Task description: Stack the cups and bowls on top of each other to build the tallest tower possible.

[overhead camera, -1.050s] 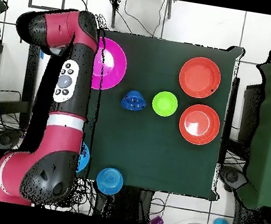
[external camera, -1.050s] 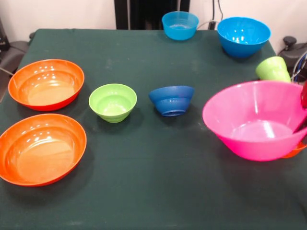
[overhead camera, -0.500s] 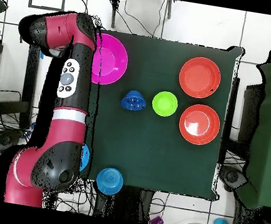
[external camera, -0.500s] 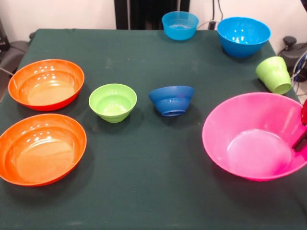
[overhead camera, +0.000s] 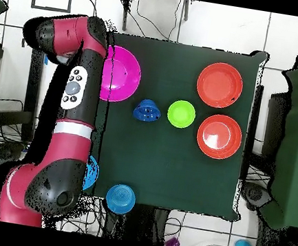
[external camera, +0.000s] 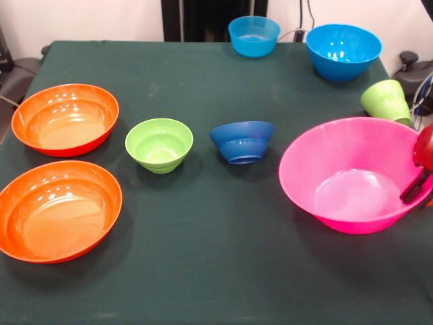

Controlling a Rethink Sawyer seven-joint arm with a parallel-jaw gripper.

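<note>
Front cam low and close across the table (external camera: 203,271), overhead cam high, straight down, half-turned; both share table and pink bowl (external camera: 352,179).

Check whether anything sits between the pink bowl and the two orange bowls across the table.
Yes. In the front view the dark blue bowl and the small green bowl stand in the stretch between the pink bowl and the orange bowls. A carry over them looks open.
</note>
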